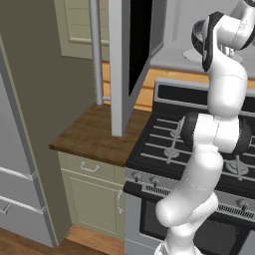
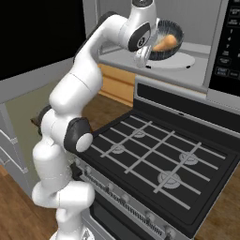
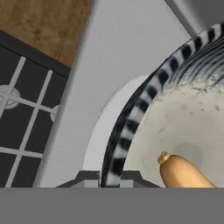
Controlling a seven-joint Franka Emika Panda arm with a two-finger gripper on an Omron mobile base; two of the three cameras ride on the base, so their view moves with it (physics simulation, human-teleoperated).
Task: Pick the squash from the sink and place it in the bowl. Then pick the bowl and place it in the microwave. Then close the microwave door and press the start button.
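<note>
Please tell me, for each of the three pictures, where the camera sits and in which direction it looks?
Left base view: behind the arm's left, facing the stove and open microwave door; the white arm rises at right.
Right base view: behind its right, facing the microwave; the arm reaches the bowl.
Hand view: on the hand, looking down at the bowl rim and squash; the gripper clamps the rim.
Both base views share stove and arm.

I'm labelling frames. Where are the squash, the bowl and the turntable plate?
squash [image 2: 167, 43], right base view, its orange body.
bowl [image 3: 131, 118], hand view, its striped rim.
turntable plate [image 2: 183, 62], right base view, its bare white edge.
</note>
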